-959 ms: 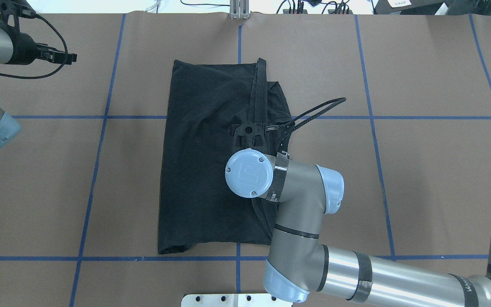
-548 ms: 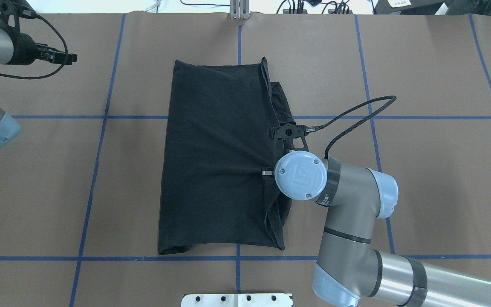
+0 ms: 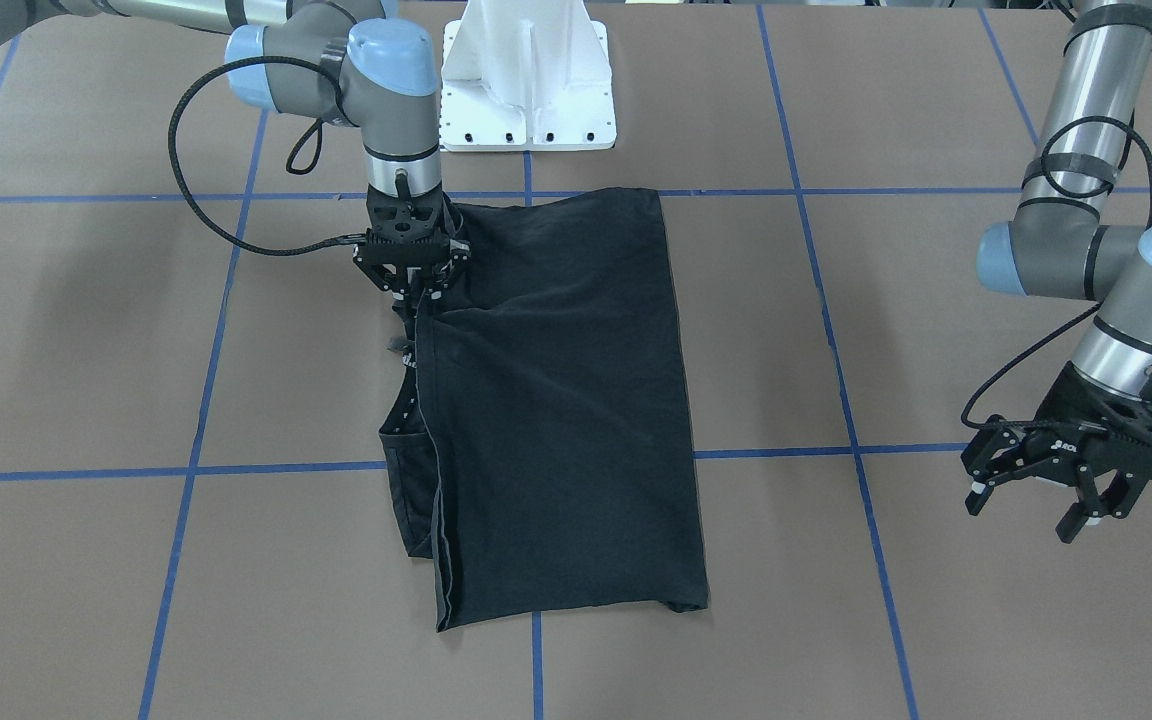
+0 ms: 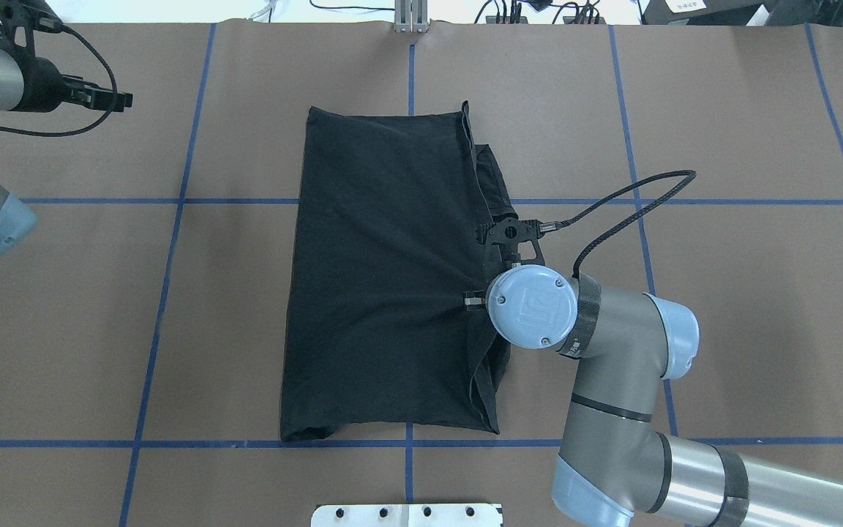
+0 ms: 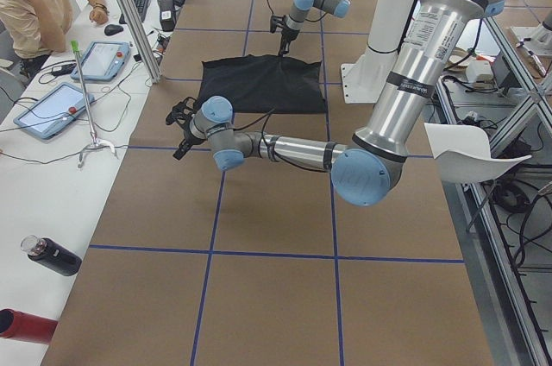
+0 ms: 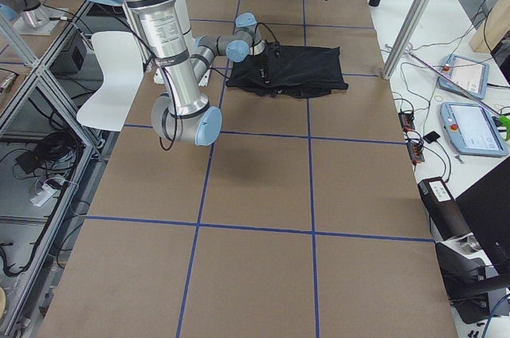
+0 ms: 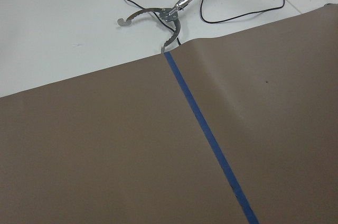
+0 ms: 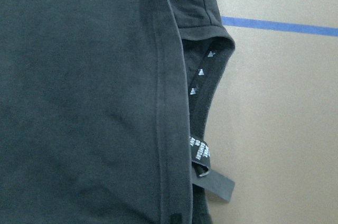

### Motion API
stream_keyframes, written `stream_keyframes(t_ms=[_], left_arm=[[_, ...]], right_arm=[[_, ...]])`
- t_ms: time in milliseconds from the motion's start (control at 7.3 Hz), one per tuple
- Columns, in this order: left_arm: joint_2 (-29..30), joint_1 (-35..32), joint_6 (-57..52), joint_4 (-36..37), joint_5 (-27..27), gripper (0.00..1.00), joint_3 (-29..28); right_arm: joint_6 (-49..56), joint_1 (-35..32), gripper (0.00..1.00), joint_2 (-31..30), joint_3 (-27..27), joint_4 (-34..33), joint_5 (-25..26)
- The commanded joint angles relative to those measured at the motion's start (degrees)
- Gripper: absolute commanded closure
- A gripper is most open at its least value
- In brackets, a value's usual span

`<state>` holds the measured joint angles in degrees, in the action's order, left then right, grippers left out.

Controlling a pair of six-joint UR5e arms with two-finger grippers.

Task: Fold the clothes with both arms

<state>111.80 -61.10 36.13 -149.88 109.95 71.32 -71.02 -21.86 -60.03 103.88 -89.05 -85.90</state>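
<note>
Jaws of the right arm [image 3: 396, 130] are letting go of the shirt [image 3: 556, 400] at its side edge; left arm [image 3: 1126, 320] jaws are released, well apart from the shirt.

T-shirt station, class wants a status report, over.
Left gripper open, off to the side. Right gripper jaws opening at T-shirt edge. T-shirt folded lengthwise, lying flat. Nothing seen blocking.
</note>
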Motion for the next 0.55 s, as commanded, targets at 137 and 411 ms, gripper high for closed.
stream_keyframes(t_ms=[137, 411], left_arm=[[0.0, 0.2, 0.0, 0.0, 0.0, 0.0, -0.2], [0.0, 0.2, 0.0, 0.0, 0.0, 0.0, -0.3]], right_arm=[[-3.8, 1.6, 0.0, 1.1, 1.6, -0.9, -5.1], [-8.0, 5.3, 0.04, 1.9, 2.7, -5.9, -3.4]])
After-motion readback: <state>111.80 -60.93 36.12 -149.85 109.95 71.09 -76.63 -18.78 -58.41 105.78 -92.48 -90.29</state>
